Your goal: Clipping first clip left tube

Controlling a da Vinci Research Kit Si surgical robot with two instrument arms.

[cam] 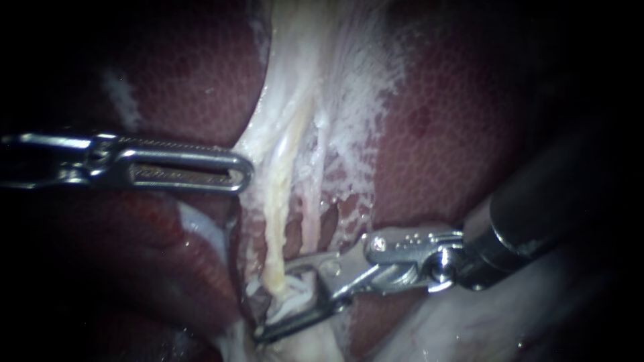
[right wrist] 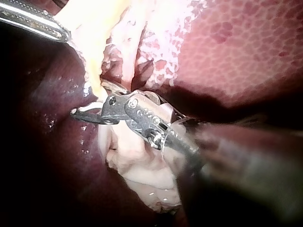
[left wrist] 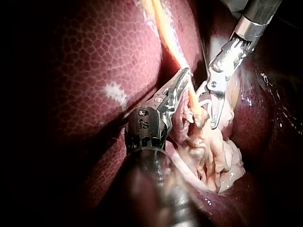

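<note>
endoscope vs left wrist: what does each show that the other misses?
Endoscope only: broad white tissue fanning over the liver, and a second, paler strand beside the yellow tube.
Left wrist only: the left instrument seen from behind along its shaft, its tip beside the tube, and most of the lumpy pale tissue beyond the right instrument.
Both: the two instruments, the liver, and the right instrument's open jaws straddling the yellow tube's lower end.
</note>
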